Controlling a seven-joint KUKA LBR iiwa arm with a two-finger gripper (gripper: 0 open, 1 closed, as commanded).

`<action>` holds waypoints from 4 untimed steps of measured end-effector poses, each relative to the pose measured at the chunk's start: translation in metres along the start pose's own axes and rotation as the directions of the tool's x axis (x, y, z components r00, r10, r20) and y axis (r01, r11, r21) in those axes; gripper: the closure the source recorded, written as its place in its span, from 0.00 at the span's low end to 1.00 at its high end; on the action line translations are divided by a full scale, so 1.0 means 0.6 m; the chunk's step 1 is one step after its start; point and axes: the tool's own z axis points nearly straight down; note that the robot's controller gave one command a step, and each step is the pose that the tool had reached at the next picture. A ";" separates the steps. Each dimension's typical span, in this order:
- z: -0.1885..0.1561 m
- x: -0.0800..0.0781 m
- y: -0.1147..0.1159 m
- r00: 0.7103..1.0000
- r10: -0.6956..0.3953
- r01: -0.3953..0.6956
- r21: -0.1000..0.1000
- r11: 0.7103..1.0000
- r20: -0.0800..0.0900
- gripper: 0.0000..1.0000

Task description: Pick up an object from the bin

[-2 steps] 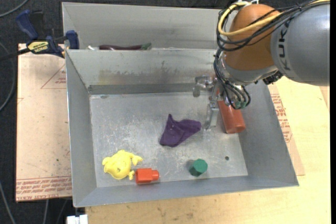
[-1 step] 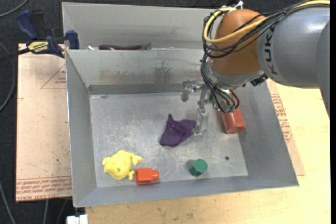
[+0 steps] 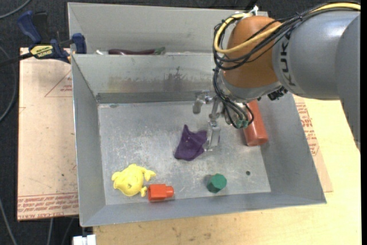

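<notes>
Camera view shows us the gripper (image 3: 207, 126), jaws apart, at the purple lump's (image 3: 189, 145) right edge; closing there, we risk pinching a corner that slips.

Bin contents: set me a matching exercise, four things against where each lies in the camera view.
Things:
1 purple floppy piece
2 yellow toy
3 green round piece
4 reddish-brown block

Places:
A lower left corner
B right side, under the arm
C middle, beside the gripper
D lower edge, right of middle

Pairs: 1-C, 2-A, 3-D, 4-B
</notes>
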 end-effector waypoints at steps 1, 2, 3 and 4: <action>0.028 0.007 -0.004 0.999 -0.053 0.053 0.000 0.999 -0.003 0.00; 0.095 0.020 0.005 0.998 -0.056 0.056 -0.001 0.998 0.003 0.00; 0.117 0.017 0.014 0.996 -0.086 0.086 0.000 0.996 0.003 1.00; 0.114 0.016 0.016 0.996 -0.091 0.091 0.000 0.996 0.003 1.00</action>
